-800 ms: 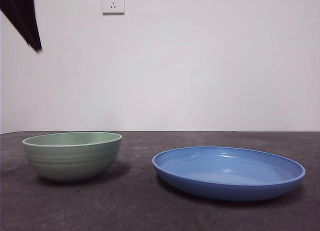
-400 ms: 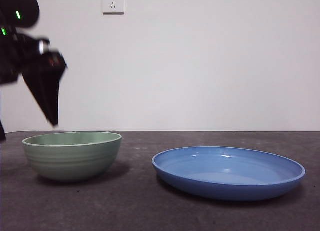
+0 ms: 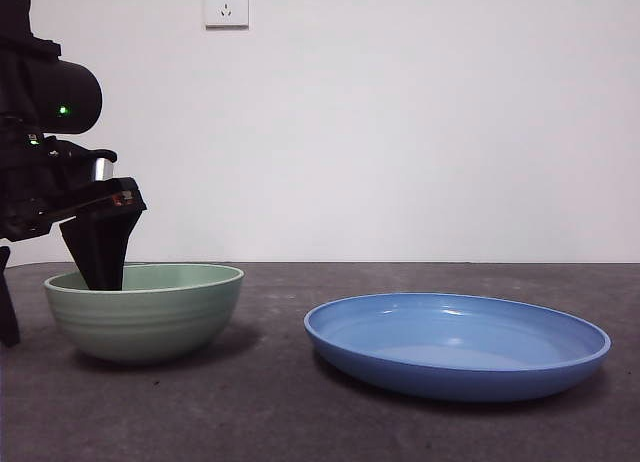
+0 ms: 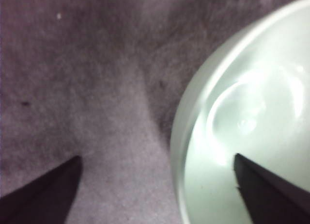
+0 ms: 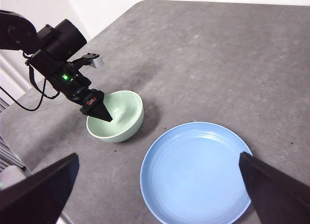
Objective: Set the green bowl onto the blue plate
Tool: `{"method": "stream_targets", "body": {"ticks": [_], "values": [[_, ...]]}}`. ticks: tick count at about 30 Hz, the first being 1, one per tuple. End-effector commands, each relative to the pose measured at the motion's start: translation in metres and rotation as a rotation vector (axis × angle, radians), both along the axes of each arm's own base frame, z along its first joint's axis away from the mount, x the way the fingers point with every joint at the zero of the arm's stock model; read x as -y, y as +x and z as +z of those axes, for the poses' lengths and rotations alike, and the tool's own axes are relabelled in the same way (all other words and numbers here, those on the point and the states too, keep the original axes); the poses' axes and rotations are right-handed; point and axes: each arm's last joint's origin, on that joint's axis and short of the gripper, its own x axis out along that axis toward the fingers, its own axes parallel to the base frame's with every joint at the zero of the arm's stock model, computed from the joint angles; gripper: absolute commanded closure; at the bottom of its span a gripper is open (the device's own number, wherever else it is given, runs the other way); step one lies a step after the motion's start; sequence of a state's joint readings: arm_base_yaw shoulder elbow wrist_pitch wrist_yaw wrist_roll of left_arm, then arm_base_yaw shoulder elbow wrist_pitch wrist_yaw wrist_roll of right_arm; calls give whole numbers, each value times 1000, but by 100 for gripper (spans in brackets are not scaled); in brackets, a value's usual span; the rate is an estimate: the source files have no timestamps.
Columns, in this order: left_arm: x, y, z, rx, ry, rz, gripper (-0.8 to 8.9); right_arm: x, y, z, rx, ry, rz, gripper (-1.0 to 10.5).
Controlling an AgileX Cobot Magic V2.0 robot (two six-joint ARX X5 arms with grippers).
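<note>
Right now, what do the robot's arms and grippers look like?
Both are black. The left gripper ends in tapering, wedge-shaped black jaws below a rounded, drum-like black housing with small green lights, a short silvery cylinder on its side and tiny red marks near the jaw base. Thin black cables trail from that arm. Of the right gripper only two plain black pointed jaws show, unmarked.

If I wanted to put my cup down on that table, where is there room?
Bare table lies between the green bowl and the blue plate, and in the wide stretch beyond both. It is crowded at the bowl: the left hand straddles its rim. The plate is empty.
</note>
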State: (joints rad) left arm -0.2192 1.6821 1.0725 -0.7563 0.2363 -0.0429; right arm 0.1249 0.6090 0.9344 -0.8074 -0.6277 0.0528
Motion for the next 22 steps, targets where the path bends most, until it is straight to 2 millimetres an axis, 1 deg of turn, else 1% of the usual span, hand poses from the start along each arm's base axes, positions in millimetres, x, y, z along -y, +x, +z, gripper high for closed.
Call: {"method": "stream_targets", "body": {"ticks": [1,4,5,7,16,19,22], "values": [[1,5,0,12,1,-1,450,0,-1,5,8,12,0,326],[1,5,0,10,1,-1,639,0,-1,5,8,12,0,326],[1,5,0,10,1,-1,720,0,-1,5,8,12,0,327],[1,5,0,10,1,-1,807,0,-1,5,9,12,0,327],[2,6,2,12,-1,5,807,0,-1,5,8,12,0,327],[5,8,9,4,-5,24,806,0,-1,5,9,12,0,327],[13,12,24,12,-14,30,805,0,-1,5,8,12,0,327]]}}
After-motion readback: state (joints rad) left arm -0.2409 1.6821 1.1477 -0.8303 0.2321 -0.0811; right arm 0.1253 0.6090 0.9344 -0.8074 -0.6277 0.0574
